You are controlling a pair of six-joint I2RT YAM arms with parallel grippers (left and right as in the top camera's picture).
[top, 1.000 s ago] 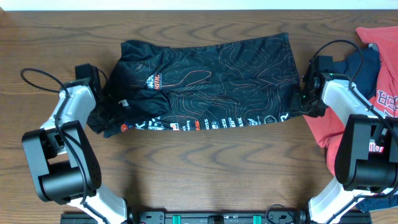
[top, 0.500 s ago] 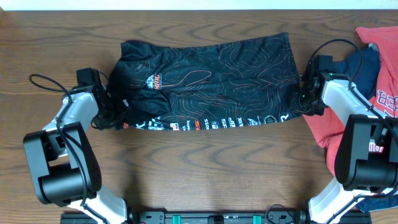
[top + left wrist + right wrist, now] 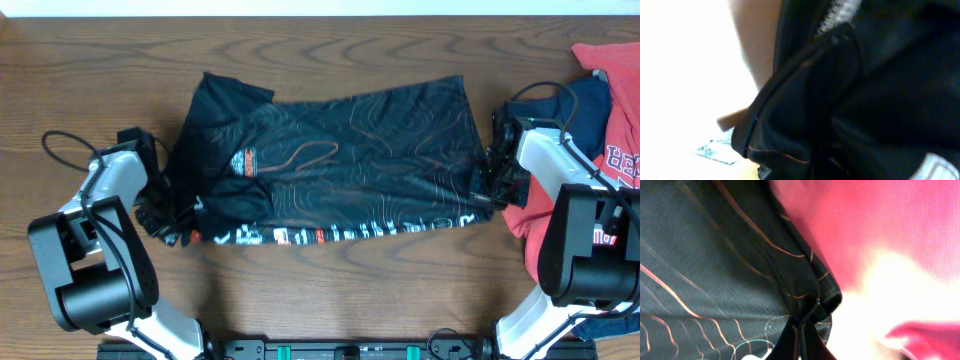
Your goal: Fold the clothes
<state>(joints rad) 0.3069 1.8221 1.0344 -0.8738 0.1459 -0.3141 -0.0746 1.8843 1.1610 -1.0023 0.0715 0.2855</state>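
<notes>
The black jersey lies spread lengthwise across the middle of the counter, collar end toward the left arm and hem end toward the right. Its thin orange contour lines run over the whole panel, a small logo sits near the chest, and a band of white lettering and logos follows the near edge. That edge looks drawn out and slightly raised, which fits a cloth stretched between two grips, probably so the near half can be drawn toward the near side and laid out flat. The left fingers are closed tight on a bunched wad of dark fabric at the near-left corner; the left wrist view is filled with crumpled black cloth, so the pinch itself is hidden. The right fingers are likewise shut on the near-right hem, and the right wrist view shows the fabric gathering into creases toward one pinch point. Just beyond the right arm, a red T-shirt and a navy T-shirt lie heaped together, waiting apart from the work.
</notes>
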